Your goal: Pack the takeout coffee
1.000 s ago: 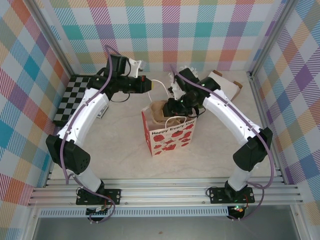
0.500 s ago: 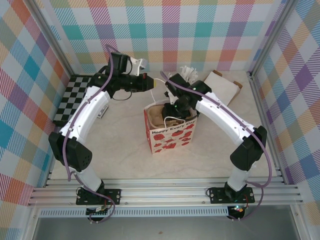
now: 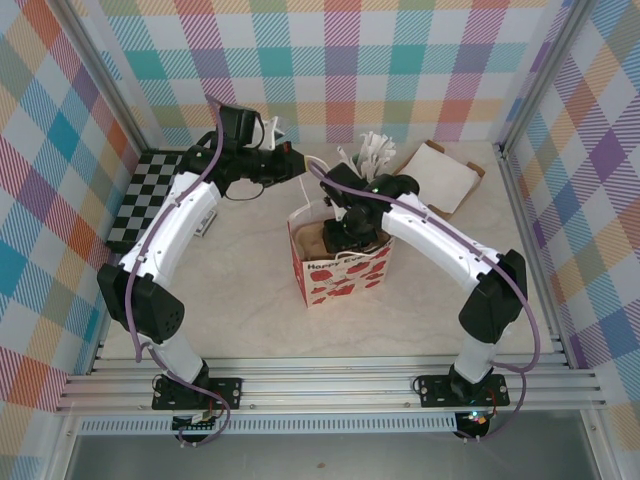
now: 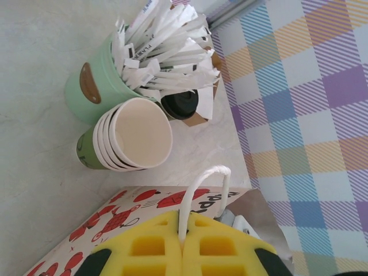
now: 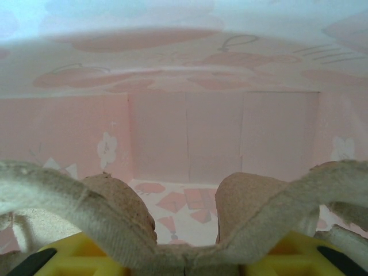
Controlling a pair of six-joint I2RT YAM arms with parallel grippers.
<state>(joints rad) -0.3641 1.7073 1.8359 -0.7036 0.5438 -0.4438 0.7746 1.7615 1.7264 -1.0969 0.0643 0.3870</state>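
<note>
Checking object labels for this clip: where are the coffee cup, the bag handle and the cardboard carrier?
coffee cup (image 4: 179, 104), left wrist view, on its black lid.
bag handle (image 4: 218, 169), left wrist view, top of the white loop.
cardboard carrier (image 5: 253, 198), right wrist view, on its right hump.

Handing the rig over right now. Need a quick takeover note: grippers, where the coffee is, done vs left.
Left gripper: jaws shut on the white cord handle of the paper bag, holding it up.
Right gripper: down inside the bag, jaws gripping a pulp cup carrier.
Takeout coffee: on the table by the cutlery cup and cup stack, outside the bag.
Done: bag upright, carrier in.
Left: release carrier, fetch coffee, set it in the bag.
</note>
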